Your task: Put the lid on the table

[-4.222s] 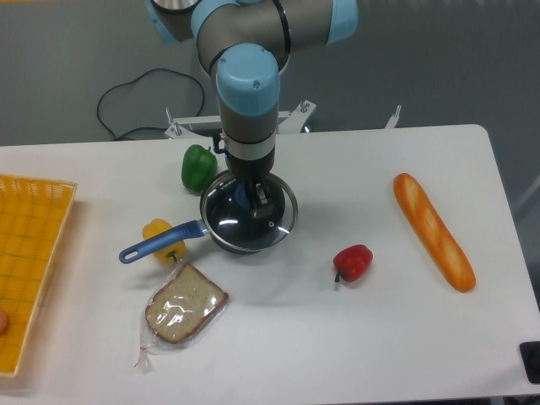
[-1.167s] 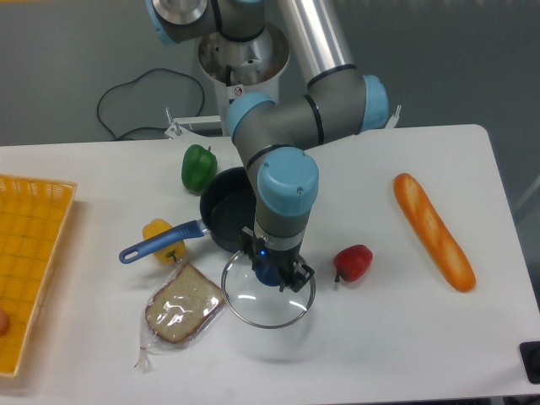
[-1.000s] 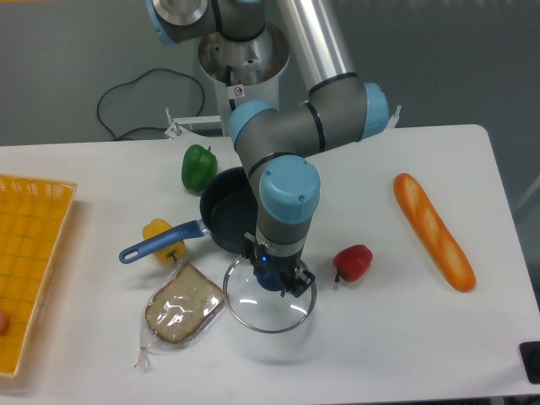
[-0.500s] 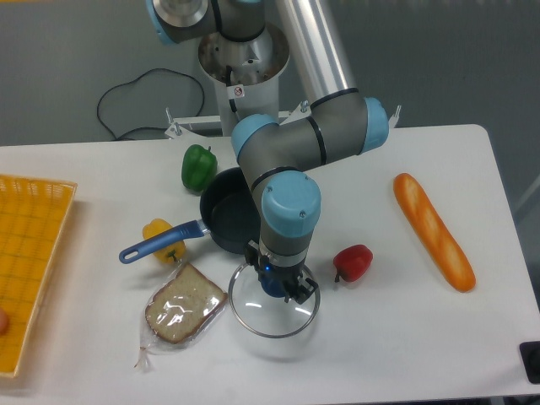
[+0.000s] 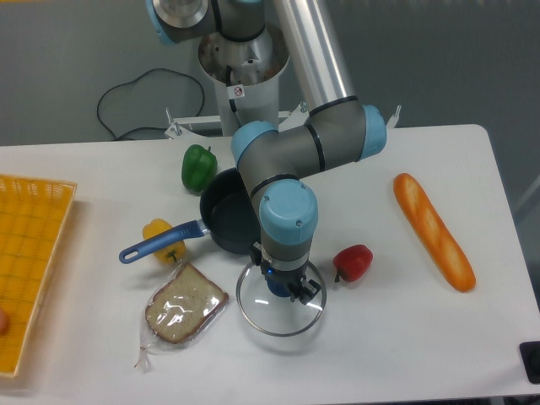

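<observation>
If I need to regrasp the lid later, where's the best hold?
Take the lid by its small central knob, coming straight down from above. The disc hangs flat and wide with a thin rim, so the knob, where the hand sits now, is the only raised part.

Table point(image 5: 380, 354): lid point(image 5: 281, 314) near front centre, hanging from the gripper point(image 5: 283, 287); saucepan point(image 5: 226, 221) just behind it, handle pointing left; bagged bread slice point(image 5: 184, 304) left of the lid. One bell pepper point(image 5: 199, 166) behind the saucepan, a second point(image 5: 162, 237) by its handle, a third point(image 5: 353, 262) right of the lid; baguette point(image 5: 433, 230) further right, well apart. Gridded tray point(image 5: 25, 261) at the far left edge.
</observation>
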{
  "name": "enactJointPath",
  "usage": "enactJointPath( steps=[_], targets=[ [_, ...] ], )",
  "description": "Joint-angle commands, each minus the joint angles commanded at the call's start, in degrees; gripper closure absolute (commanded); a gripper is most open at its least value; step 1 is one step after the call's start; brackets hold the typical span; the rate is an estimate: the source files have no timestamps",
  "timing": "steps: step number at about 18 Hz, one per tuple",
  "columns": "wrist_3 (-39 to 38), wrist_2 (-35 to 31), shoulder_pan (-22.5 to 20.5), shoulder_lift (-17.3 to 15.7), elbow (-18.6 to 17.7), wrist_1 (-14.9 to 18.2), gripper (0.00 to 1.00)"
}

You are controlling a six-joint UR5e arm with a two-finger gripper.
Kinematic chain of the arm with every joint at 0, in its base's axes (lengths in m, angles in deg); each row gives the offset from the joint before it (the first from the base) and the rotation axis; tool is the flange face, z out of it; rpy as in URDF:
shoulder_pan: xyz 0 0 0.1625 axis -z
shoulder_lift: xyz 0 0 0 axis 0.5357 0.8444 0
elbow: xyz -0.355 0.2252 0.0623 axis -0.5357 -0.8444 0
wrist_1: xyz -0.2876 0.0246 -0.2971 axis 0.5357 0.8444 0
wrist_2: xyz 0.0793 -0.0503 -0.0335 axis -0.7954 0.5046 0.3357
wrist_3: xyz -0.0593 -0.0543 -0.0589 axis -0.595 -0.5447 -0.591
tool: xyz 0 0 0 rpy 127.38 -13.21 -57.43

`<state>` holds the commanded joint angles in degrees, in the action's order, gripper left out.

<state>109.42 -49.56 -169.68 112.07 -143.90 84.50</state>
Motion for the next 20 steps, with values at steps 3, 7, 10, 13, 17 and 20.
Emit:
enactJointPath(
  steps=[3, 7, 10, 13, 17, 20],
  targets=[
    [0.09, 0.00, 0.00, 0.44, 0.17, -0.09, 0.42],
    [0.97, -0.09, 0.09, 0.88, 0.18, -0.09, 0.41],
    [1.93, -1.40, 0.09, 1.23, 0.09, -0.09, 0.41],
    [2.20, -2.90, 0.26, 1.67, 0.00, -0.09, 0.40],
    [2.81, -3.43, 0.70, 2.29, 0.09, -0.88, 0.40],
    [2.81, -3.43, 0.70, 2.46, 0.09, -0.97, 0.40]
  ],
)
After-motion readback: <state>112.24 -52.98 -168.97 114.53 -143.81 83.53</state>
